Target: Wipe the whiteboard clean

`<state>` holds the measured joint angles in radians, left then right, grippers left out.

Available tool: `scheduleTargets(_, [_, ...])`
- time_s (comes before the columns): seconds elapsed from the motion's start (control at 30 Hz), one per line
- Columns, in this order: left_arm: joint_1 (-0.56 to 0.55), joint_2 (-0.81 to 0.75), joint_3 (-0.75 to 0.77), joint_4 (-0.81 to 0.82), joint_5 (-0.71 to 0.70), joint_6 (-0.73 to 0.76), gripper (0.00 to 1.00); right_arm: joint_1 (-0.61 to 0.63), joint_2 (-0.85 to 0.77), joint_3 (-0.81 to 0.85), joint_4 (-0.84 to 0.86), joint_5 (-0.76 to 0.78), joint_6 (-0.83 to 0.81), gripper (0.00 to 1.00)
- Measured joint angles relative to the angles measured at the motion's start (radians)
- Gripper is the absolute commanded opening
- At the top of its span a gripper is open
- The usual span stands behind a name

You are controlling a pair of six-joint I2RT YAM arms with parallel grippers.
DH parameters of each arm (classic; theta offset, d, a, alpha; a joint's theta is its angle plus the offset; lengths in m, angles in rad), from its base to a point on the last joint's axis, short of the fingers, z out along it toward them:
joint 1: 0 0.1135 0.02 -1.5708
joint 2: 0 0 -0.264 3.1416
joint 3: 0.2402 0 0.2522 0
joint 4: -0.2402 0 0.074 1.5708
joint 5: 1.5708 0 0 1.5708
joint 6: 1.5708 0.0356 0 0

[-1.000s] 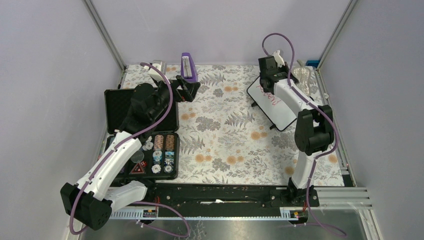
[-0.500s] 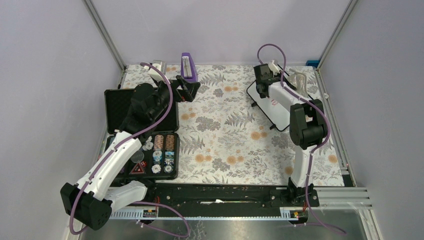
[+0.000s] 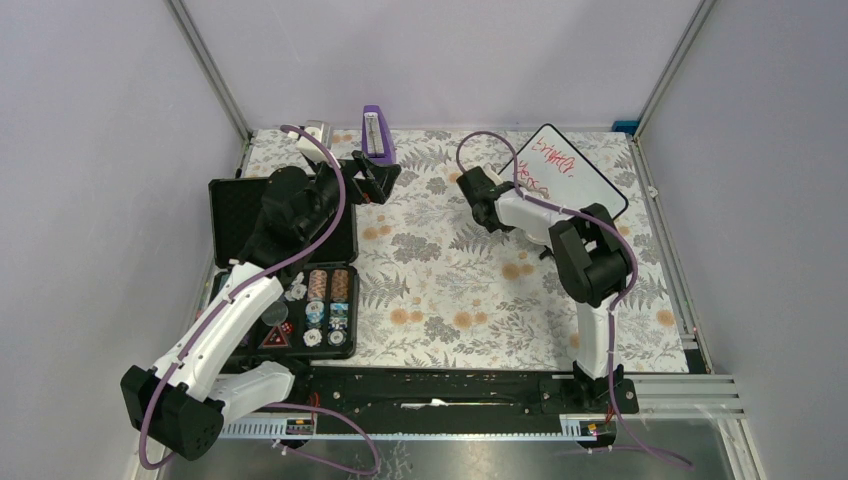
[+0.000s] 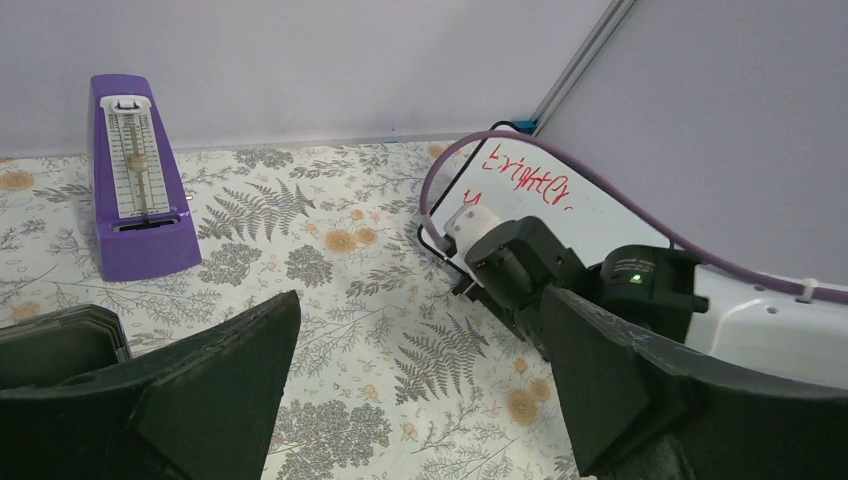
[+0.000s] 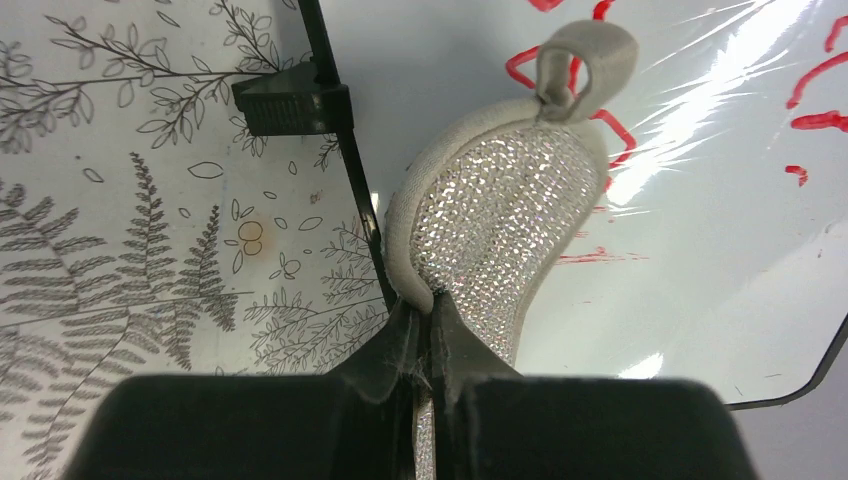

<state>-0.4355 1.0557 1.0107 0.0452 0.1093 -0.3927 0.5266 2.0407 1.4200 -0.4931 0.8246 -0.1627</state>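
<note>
The whiteboard (image 3: 575,170) lies at the back right, with a black frame and red scribbles on it. It also shows in the left wrist view (image 4: 560,195) and the right wrist view (image 5: 700,200). My right gripper (image 5: 430,312) is shut on the silvery oval pad (image 5: 500,220). The pad rests across the board's left edge, over red marks. In the top view the right gripper (image 3: 507,193) is at the board's near-left side, and the pad is hidden there. My left gripper (image 3: 375,175) hangs open and empty over the mat (image 4: 420,390).
A purple metronome (image 3: 377,135) stands at the back centre, just behind the left gripper. An open black case of poker chips (image 3: 300,270) lies at the left. A small pale box (image 3: 318,130) sits at the back left. A black clip (image 5: 292,105) sticks out from the board's frame.
My right arm has swung left from the back right corner, taking the pad to the board's left edge. The board has not moved. The left arm has not moved.
</note>
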Motion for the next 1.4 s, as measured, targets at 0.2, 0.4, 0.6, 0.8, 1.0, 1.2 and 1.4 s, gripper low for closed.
scheduleTargets(0.2, [0.000,0.000,0.000,0.000,0.000,0.000,0.99,-0.021,-0.073,0.077,-0.014,0.042,0.006,0.00])
scheduleTargets(0.4, [0.000,0.000,0.000,0.000,0.000,0.000,0.99,-0.137,-0.090,0.214,0.078,0.194,-0.072,0.00])
scheduleTargets(0.6, [-0.003,0.000,0.000,0.000,0.000,0.000,0.99,-0.202,-0.063,0.179,0.286,0.327,-0.282,0.02])
scheduleTargets(0.8, [-0.003,0.000,0.000,0.000,0.001,0.000,0.99,-0.200,-0.017,0.103,0.367,0.341,-0.358,0.00])
scheduleTargets(1.0, [-0.003,0.000,0.000,0.000,0.001,0.000,0.99,-0.198,0.017,0.060,0.349,0.340,-0.355,0.00])
scheduleTargets(1.2, [-0.003,0.000,0.000,0.000,0.002,0.000,0.99,-0.172,0.010,0.063,0.194,0.249,-0.222,0.00])
scheduleTargets(1.4, [-0.003,0.000,0.000,0.000,0.009,-0.001,0.99,-0.092,-0.014,0.014,0.086,0.057,-0.100,0.00])
